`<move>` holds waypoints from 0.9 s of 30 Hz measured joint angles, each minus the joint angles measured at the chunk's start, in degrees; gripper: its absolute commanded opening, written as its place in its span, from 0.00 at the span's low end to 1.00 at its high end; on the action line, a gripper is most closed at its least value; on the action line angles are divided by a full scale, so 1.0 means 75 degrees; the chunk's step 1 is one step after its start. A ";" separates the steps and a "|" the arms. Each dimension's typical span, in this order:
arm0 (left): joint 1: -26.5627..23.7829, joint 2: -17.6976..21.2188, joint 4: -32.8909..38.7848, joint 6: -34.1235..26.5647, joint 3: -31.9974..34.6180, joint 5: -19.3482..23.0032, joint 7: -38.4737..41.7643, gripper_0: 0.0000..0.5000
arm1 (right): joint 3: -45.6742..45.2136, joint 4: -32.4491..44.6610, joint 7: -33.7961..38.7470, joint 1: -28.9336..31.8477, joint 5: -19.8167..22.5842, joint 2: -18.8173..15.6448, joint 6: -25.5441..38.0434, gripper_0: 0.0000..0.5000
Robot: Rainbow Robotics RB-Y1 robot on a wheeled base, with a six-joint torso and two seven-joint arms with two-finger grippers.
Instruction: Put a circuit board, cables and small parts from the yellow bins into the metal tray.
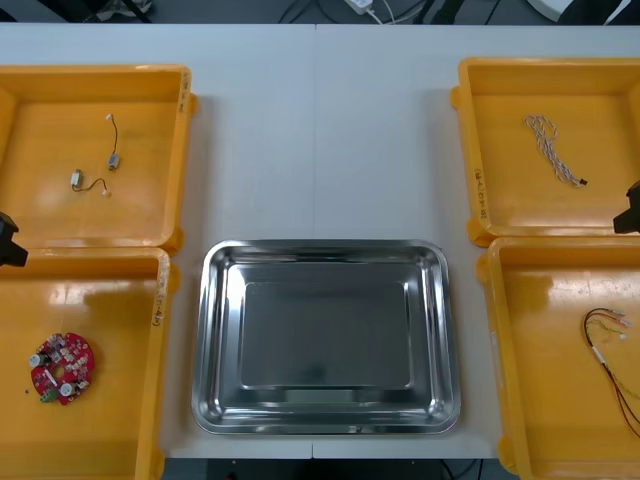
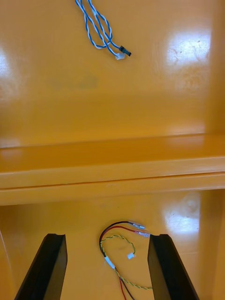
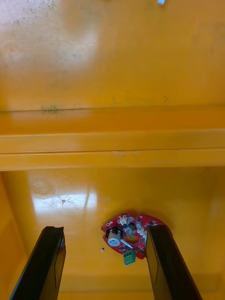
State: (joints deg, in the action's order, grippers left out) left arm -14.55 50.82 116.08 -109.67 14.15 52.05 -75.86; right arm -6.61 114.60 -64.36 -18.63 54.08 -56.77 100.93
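Observation:
The bare, shiny metal tray (image 1: 215,345) lies at the table's front middle. A round red circuit board (image 1: 62,367) rests in the near left yellow bin (image 1: 155,350). My left gripper (image 3: 105,229) hangs open above it, with the board (image 3: 129,234) close to one finger. A red and yellow cable (image 2: 117,239) lies in the near right bin (image 1: 500,340), under my open right gripper (image 2: 105,236). In the front view the left gripper (image 1: 8,240) and right gripper (image 1: 628,208) sit at the picture's side edges.
The far left bin (image 1: 180,150) holds two small metal parts (image 1: 113,158) on thin leads. A twisted blue and white cable (image 1: 553,150) lies in the far right bin (image 1: 470,150) and also shows beyond the bin wall as the cable (image 2: 98,28).

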 measured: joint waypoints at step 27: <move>0.1362 0.0120 0.1366 0.0025 0.0307 0.0406 -0.2152 1.00 | 0.0000 0.0896 -0.0180 0.1470 0.0063 0.0003 -0.0541 1.00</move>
State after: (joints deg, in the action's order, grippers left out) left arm -4.33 51.72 126.33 -109.48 16.45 55.10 -92.01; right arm -6.61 121.33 -65.71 -7.60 54.55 -56.75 96.87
